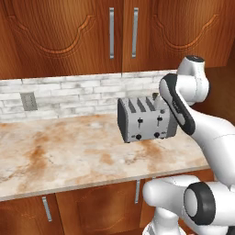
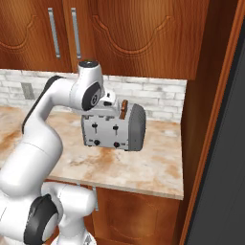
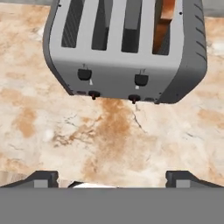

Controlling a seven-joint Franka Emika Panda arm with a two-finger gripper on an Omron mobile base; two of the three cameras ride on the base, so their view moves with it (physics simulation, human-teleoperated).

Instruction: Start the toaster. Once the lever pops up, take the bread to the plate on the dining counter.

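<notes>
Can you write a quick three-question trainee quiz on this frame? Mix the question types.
1. True or false: the bread sits in the rightmost slot of the toaster, as the hand view shows it.
2. Multiple choice: the gripper is A) shut on a lever, B) open above the counter in front of the toaster, C) holding the bread.
3. Fill in: the toaster's face carries two black levers and two black ____.

Key: 1 true; 2 B; 3 knobs.
</notes>
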